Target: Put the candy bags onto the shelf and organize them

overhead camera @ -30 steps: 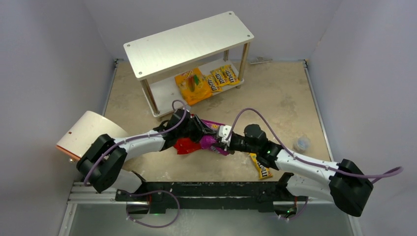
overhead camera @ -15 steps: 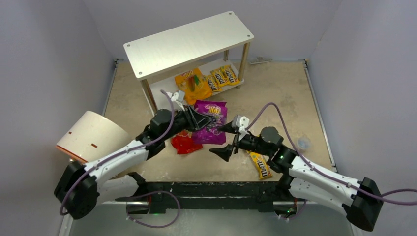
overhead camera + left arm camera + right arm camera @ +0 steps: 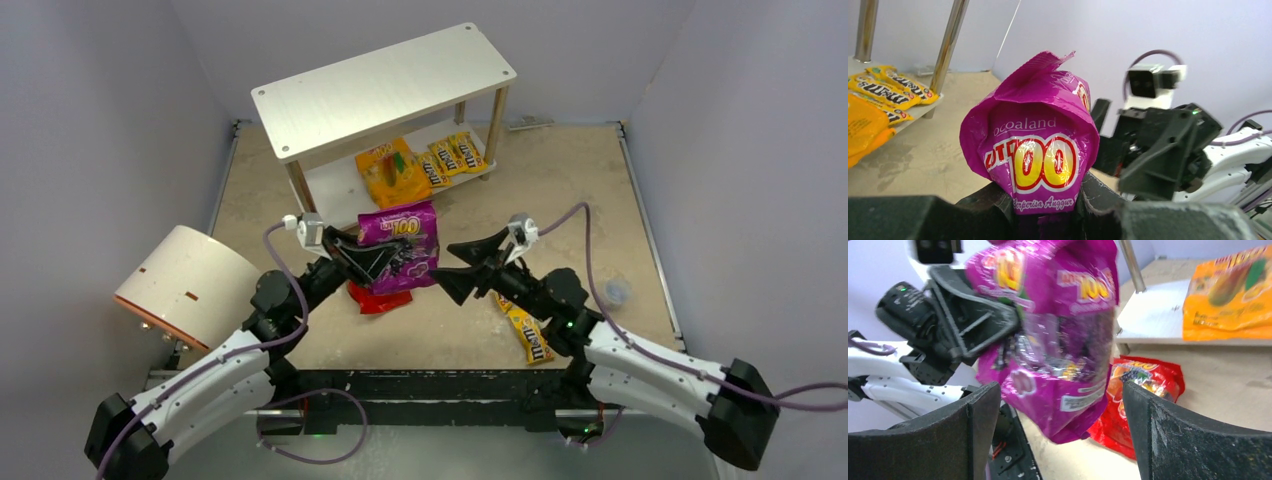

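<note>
Handover done: right gripper has let go, jaws now spread wide, right of centre. Left gripper alone pinches purple bag, raised mid-frame just below shelf. Red bag lies underneath. Likely next: right gripper closing again on purple bag.

The left gripper now holds the purple bag raised upright; the right gripper has released it, jaws spread wide.

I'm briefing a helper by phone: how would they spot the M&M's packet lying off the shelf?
Find the right arm. Beside it on the tabletop lies a yellow M&M's packet. Its twins sit on the shelf's lower board; another lies right beside this one.
</note>
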Controlling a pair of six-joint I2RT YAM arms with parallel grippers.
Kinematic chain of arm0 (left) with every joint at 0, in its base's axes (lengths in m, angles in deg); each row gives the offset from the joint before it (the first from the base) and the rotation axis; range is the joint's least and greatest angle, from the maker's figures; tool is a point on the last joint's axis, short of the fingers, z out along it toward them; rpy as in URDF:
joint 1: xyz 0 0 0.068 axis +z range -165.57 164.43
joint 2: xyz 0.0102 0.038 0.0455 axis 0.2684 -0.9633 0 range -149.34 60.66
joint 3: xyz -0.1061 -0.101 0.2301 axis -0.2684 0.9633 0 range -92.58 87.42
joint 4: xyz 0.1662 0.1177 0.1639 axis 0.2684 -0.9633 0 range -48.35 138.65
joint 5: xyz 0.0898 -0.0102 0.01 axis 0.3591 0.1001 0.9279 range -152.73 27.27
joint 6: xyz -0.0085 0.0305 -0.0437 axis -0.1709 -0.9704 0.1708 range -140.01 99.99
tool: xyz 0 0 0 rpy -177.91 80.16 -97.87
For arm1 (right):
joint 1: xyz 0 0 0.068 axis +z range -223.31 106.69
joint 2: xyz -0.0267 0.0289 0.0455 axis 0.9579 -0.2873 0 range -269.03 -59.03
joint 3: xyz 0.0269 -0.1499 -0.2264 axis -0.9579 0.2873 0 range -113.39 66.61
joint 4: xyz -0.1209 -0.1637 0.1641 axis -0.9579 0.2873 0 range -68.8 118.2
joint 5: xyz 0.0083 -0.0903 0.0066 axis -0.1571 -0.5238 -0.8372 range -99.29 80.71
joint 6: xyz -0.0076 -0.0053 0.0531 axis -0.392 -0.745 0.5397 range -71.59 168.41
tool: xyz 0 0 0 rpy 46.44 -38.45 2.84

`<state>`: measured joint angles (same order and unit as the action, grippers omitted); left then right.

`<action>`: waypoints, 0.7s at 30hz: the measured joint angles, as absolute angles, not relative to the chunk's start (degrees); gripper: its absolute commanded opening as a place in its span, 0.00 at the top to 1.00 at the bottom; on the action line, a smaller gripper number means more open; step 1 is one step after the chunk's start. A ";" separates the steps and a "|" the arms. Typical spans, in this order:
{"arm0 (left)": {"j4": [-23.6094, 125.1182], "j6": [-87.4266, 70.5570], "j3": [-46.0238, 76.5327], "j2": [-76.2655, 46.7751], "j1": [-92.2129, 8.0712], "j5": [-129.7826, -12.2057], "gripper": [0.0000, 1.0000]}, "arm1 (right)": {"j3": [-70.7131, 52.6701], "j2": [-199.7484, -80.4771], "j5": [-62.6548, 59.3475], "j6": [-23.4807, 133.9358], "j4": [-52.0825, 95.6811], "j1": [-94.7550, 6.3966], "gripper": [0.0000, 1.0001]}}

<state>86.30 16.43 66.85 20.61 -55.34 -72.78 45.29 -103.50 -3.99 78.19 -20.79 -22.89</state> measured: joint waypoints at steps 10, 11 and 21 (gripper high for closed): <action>90.21 18.44 68.57 21.39 -55.23 -72.91 0.95 | 41.29 -123.30 1.21 84.47 -37.12 -22.87 0.17; 90.21 18.53 68.57 21.64 -55.25 -72.91 0.95 | 40.85 -124.05 1.58 84.71 -38.54 -22.89 0.19; 91.57 18.86 68.59 22.73 -54.95 -71.71 0.92 | 39.46 -133.60 6.17 90.41 -54.48 -24.10 0.70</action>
<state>91.57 18.86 68.59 22.73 -54.95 -71.71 39.46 -133.60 6.17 90.41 -54.48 -24.10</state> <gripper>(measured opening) 0.259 0.562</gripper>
